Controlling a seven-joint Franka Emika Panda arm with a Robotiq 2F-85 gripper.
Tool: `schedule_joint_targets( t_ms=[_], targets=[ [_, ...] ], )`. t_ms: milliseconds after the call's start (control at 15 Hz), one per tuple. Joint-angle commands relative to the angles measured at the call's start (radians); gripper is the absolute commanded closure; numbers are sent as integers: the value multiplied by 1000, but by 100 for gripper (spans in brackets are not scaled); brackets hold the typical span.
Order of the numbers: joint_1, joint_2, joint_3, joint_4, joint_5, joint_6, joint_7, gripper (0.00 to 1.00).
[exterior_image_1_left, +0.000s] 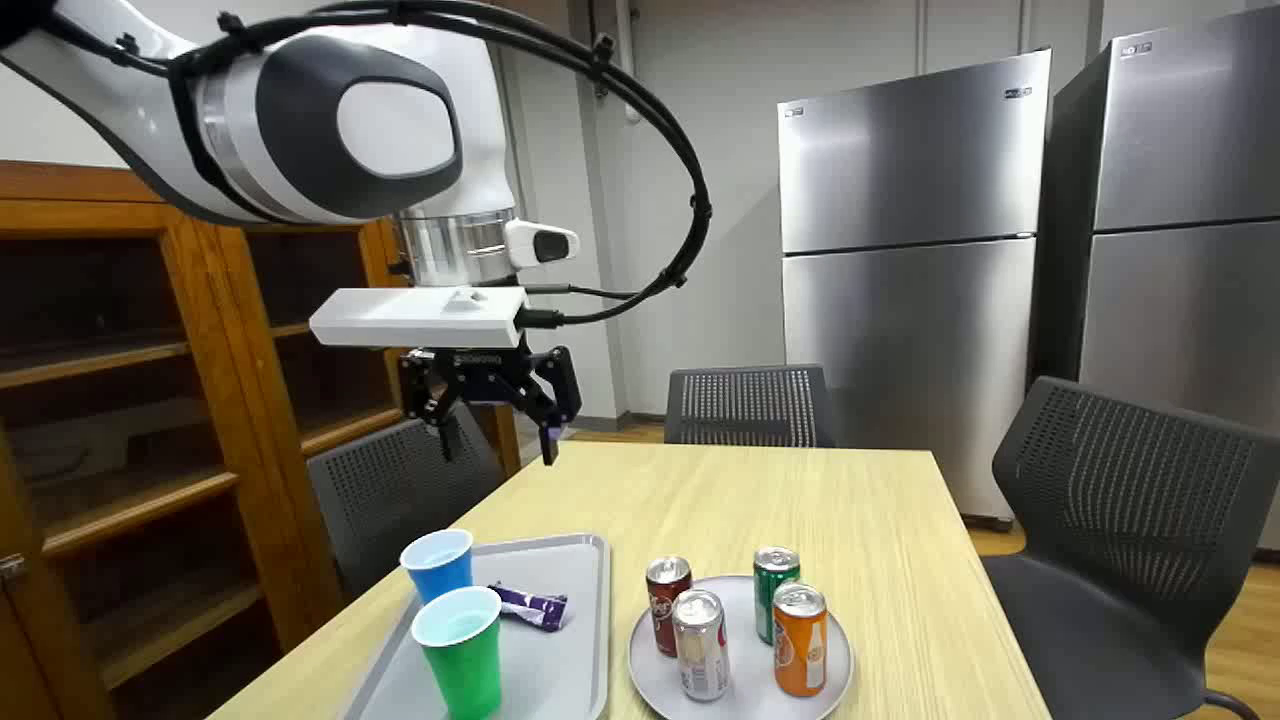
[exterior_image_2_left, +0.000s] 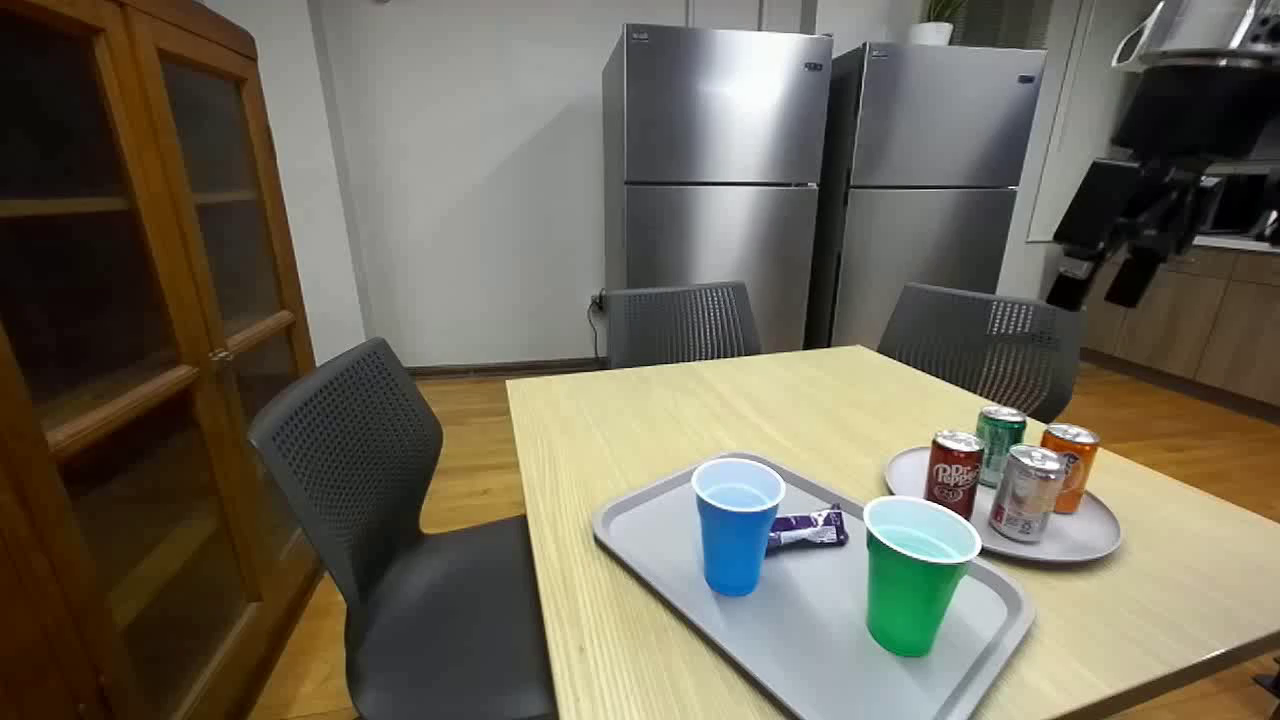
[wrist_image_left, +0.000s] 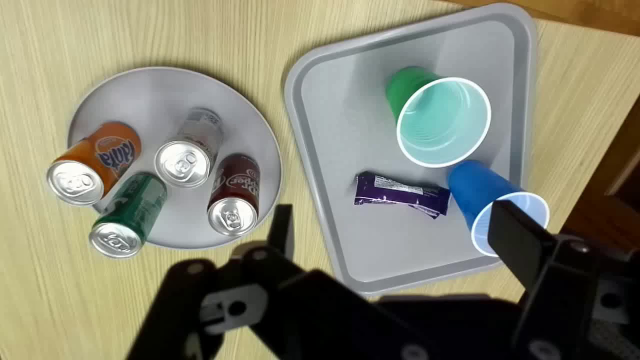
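My gripper is open and empty, high above the table; it shows in both exterior views and the wrist view. Beneath it lies a grey tray. On the tray are a purple wrapped bar, a green cup and a blue cup, both upright. One fingertip covers part of the blue cup's mouth in the wrist view. A round grey plate beside the tray bears an orange Fanta can, a silver can, a dark red Dr Pepper can and a green can.
The light wood table has dark chairs around it. A wooden glass-door cabinet stands beside it. Steel fridges stand at the back. Black cables loop out from the arm.
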Motion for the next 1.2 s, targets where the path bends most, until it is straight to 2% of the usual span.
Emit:
schedule_joint_targets(
  t_ms=[0, 667, 1133],
  targets=[
    [-13, 2, 15, 1, 12, -3, -8, 0],
    [0, 19, 9, 2, 31, 10, -11, 0],
    [101, 146, 12, 3, 141, 170, -44, 0]
  ],
)
